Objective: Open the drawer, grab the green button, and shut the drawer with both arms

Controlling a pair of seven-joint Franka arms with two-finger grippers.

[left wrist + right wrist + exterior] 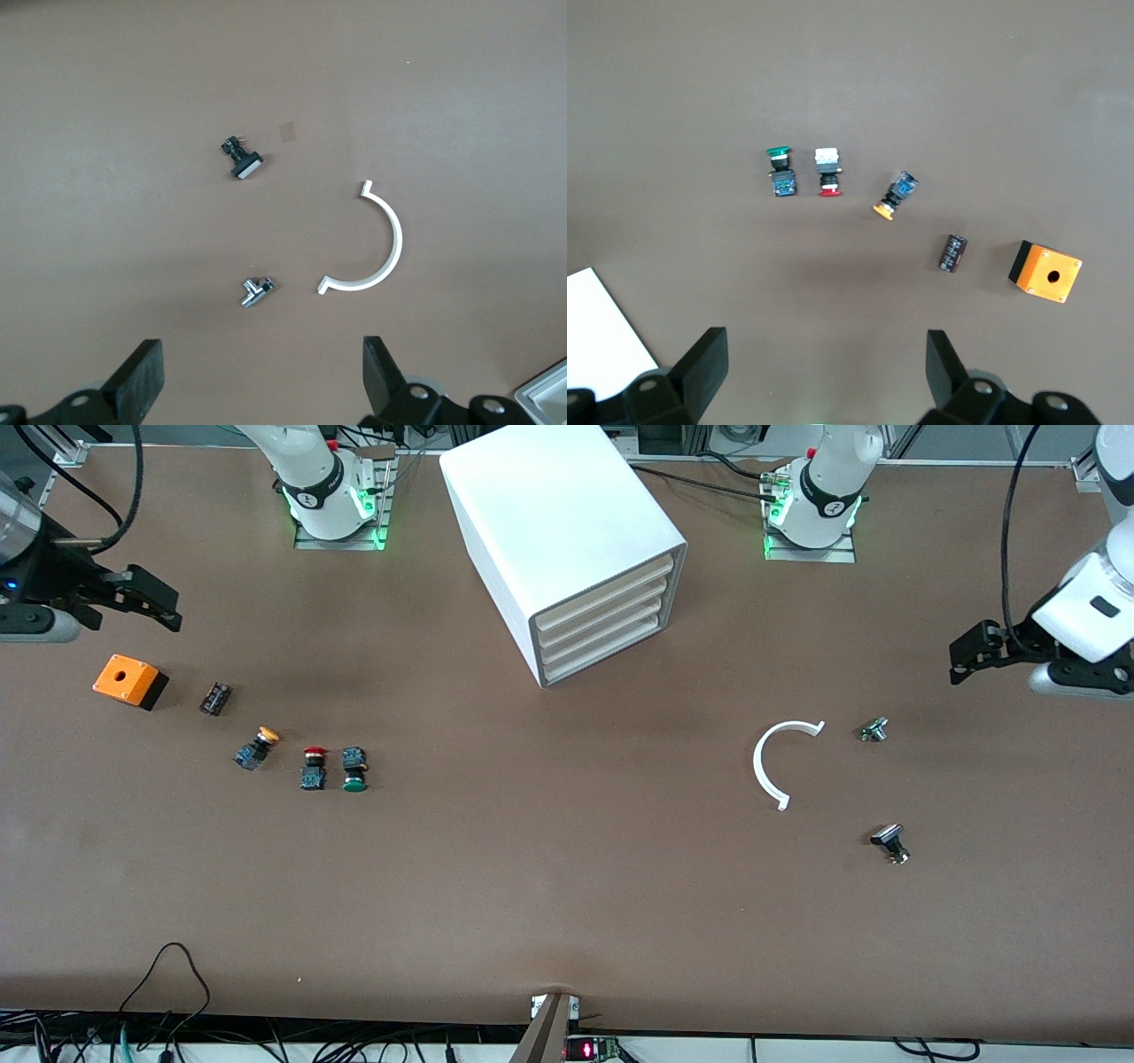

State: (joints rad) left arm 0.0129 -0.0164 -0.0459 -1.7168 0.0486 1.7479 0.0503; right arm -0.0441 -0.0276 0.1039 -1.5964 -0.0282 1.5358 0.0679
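Brown tabletop (567, 886) carries a white cabinet (567, 540) near the arms' bases, its lowest drawer (607, 657) shut flush like the three above it. No brand, label or writing can be read on anything. The green-capped button (355, 771) lies on the table toward the right arm's end, just beside a red-capped button (313, 767), with an orange-capped button (257, 748) near them. The right gripper (146, 598) hangs with fingers spread over bare table near an orange box (129, 680). The left gripper (974, 651) hangs spread, empty, at the left arm's end of the table near a white curved strip (780, 757).
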